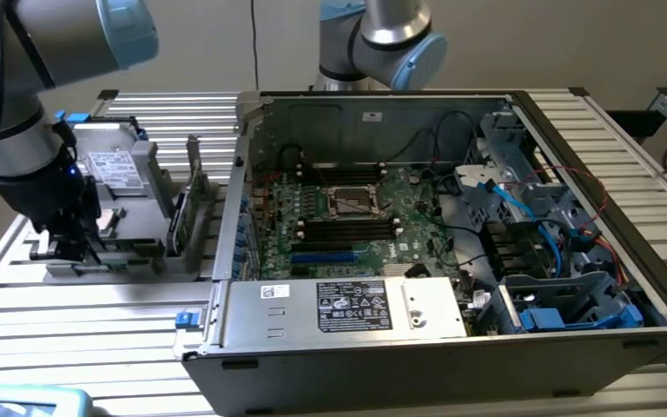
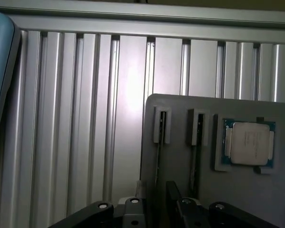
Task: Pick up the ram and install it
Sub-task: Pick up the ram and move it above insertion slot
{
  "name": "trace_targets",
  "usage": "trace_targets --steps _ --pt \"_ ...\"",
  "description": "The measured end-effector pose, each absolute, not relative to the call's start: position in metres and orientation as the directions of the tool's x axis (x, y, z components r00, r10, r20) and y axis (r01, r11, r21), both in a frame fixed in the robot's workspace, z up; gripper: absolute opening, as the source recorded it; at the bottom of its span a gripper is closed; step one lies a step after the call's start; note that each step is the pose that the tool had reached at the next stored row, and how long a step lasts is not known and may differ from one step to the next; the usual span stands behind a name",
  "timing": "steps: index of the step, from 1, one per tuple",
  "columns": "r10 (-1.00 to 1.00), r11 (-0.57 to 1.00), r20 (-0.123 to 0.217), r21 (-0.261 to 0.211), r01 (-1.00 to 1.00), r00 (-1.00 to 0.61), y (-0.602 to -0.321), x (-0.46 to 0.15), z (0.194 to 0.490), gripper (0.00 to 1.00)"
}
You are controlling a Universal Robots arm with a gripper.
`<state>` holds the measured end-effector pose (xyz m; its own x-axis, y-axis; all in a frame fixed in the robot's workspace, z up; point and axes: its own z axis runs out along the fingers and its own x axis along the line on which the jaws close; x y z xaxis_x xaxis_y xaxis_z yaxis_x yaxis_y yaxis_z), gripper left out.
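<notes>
In the exterior view my gripper [image 1: 73,246] hangs low over the grey holder [image 1: 84,268] on the slatted table [image 1: 79,347], to the exterior view's left of the open computer case [image 1: 450,343]. The case holds the motherboard [image 1: 363,217], which lies flat inside. It has dark memory slots [image 1: 346,231] on either side of the processor socket [image 1: 353,201], and I cannot tell whether any slot is filled. Loose cables [image 1: 507,230] and blue-tabbed drive bays [image 1: 571,313] crowd the side on the exterior view's right. In the wrist view my gripper [image 2: 155,202] is released. Its jaws are spread and grasp nothing, and they sit on either side of the ram [image 2: 160,152]. The ram stands on edge in a narrow slot of the holder [image 2: 180,118]. A second slot [image 2: 195,142] just beside it holds another thin stick on edge, and a shallow recess holds the square processor chip [image 2: 249,142]. I think the main risk is closing off-centre. One finger could then catch the slot's raised wall or the neighbouring stick instead of the board, which would tilt or jam the ram in its slot. A thin board pinched near one end could also pivot in my grip, and it would then meet the motherboard slot askew among those cables.
</notes>
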<state>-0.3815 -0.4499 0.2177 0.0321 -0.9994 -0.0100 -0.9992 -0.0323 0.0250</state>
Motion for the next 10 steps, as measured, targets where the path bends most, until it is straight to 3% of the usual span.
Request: trace_targets --steps 10 --pt "-0.999 -0.031 -0.013 0.024 -0.999 0.031 -0.447 -0.381 0.200 0.31"
